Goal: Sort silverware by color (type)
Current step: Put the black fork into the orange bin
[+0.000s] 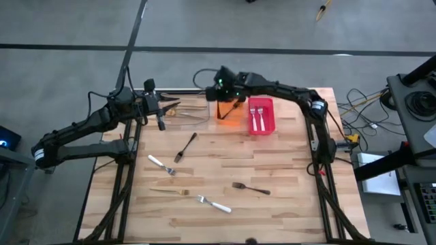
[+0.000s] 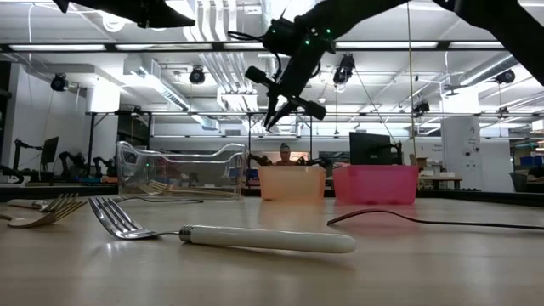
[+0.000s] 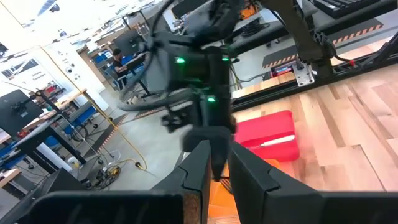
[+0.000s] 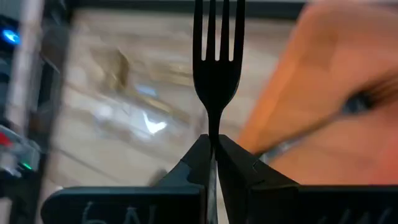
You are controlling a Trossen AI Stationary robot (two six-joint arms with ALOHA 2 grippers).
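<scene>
Silverware is lying scattered over the middle and near part of the wooden table (image 1: 286,170), with bare boards showing between the pieces and wide margins running out to the table's edges. At the far edge three bins are standing in a row: a clear bin (image 1: 187,112), an orange bin (image 1: 228,112) and a red bin (image 1: 261,117) holding two pale-handled forks (image 1: 257,119). The right gripper (image 1: 235,104) is hanging above the orange bin, fingers pinched tight on the neck of a black fork (image 4: 217,68) whose tines are pointing away from the wrist; in the low view it is hovering well above the bin's rim. The left gripper (image 1: 162,109) is waiting just beside the clear bin at the table's far left, fingers nearly closed with only a thin gap and nothing between them. On the open boards, a black fork (image 1: 185,147) is lying slanted near the centre, a second black fork (image 1: 251,188) is sitting toward the right, a white-handled fork (image 1: 161,165) is resting left of centre, a gold fork (image 1: 170,192) is lying flat below it, and another white-handled fork (image 1: 214,204) is lying nearest the front edge, all well apart from each other
</scene>
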